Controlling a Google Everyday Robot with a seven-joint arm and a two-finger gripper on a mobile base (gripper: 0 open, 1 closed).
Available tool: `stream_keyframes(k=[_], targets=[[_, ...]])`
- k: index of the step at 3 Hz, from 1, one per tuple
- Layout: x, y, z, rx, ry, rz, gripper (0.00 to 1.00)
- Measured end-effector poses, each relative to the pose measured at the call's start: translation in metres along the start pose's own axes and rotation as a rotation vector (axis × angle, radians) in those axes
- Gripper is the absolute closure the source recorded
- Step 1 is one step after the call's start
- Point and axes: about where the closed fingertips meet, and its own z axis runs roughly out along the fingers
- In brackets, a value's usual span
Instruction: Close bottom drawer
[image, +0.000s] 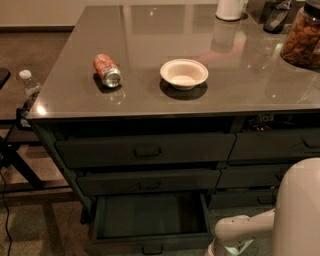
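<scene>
The bottom drawer (150, 216) is the lowest of three wide dark grey-green drawers in the left stack. It stands pulled out toward me, and its inside looks empty. Its front with a small dark pull (151, 248) is at the lower edge of the view. Two wide drawers above it are shut. My white arm (245, 232) comes in at the bottom right, just right of the open drawer's front corner. The gripper itself is below the picture's edge and out of view.
On the grey counter (250, 75) lie a red soda can (107, 70) on its side and a white bowl (183, 74). A snack jar (303, 37) and a white container (230, 9) stand at the back right. A water bottle (29, 85) stands on a stand at left.
</scene>
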Motion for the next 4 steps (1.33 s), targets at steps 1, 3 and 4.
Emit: stream_keyframes(k=[1, 3, 4], targets=[[-0.012, -0.022, 0.021, 0.019, -0.026, 0.048, 1.00], [-0.042, -0.081, 0.051, 0.069, -0.082, 0.107, 1.00], [-0.054, -0.092, 0.060, 0.064, -0.108, 0.101, 1.00]])
